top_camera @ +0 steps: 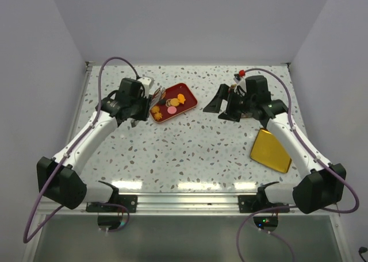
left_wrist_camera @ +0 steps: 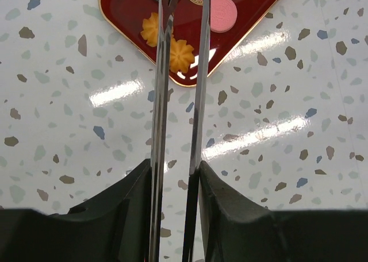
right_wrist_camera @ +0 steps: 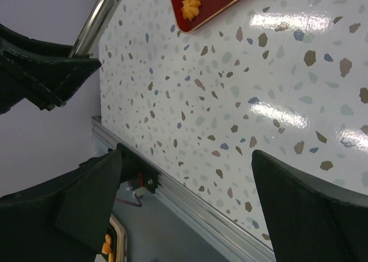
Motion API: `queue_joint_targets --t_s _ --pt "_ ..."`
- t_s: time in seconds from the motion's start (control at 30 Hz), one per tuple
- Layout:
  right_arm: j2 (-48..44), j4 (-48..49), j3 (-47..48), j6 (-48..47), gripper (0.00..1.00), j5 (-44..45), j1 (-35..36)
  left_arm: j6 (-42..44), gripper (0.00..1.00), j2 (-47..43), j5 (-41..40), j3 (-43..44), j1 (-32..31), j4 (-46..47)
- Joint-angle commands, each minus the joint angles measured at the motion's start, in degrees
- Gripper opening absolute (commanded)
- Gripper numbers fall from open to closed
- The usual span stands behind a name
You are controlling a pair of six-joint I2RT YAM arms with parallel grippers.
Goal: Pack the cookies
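Note:
A red tray at the back centre holds the cookies: orange ones, a pink one and dark ones. My left gripper is shut on metal tongs. In the left wrist view, my left gripper holds the tongs' two blades slightly apart. They reach over the tray, their tips by an orange cookie and near the pink one. My right gripper is open and empty right of the tray; it also shows in the right wrist view.
A gold tray lies at the right near my right arm. A white part of my own wrist shows behind the left gripper. The table's metal front rail runs across the right wrist view.

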Motion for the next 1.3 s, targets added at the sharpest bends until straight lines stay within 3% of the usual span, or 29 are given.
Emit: queue_joint_targets --t_s 0.0,0.13,0.43,1.27 --pt "0.5 3.2 3.9 1.9 0.99 -2.7 0.3 -0.7 0.39 -1.8 0.5 3.0 0.1 -1.2" --pt "-0.7 1.6 2.2 0.8 0.99 -2.4 0.4 -0.5 0.4 -0.9 0.6 5.1 -0.1 -2.7" --pt "-6.1 -0.4 -5.4 -0.5 0.99 -1.5 0.2 -0.1 0.52 2.7 -3.0 6.4 -1.0 -4.3" --pt "-5.2 -4.7 -4.8 -5.2 0.99 1.4 0.2 -3.4 0.49 18.5 -6.4 9.6 -1.2 -2.0"
